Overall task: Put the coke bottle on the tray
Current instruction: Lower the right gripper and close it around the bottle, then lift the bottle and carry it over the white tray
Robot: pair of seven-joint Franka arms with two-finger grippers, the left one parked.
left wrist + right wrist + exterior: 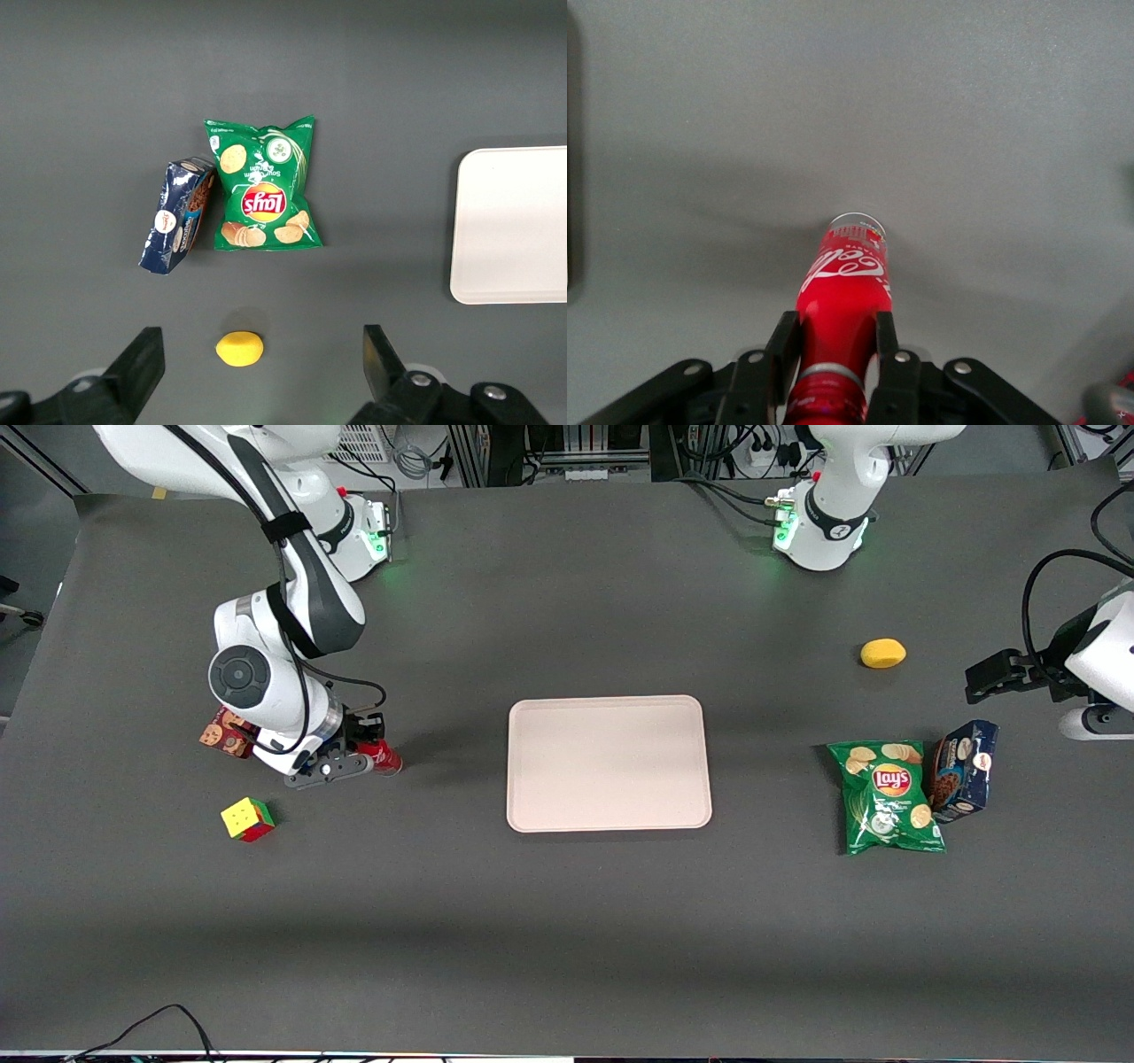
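Two black fingers of the right arm's gripper press against the sides of the small slim red coke bottle, pinching it just below the red cap, so the bottle sits squarely between them with its white-script label and clear base sticking out past the fingertips over the dark grey table. From the front, the gripper is low at the working arm's end of the table, and the coke bottle pokes out of it toward the large flat pale pinkish-beige rectangular tray, which lies well apart from it in the middle of the table. A red cookie box shows partly beside the wrist, and a multicoloured puzzle cube lies nearer the front camera than the gripper. Toward the parked arm's end lie a green crisp bag, a dark blue cookie box touching it, and a yellow lemon.
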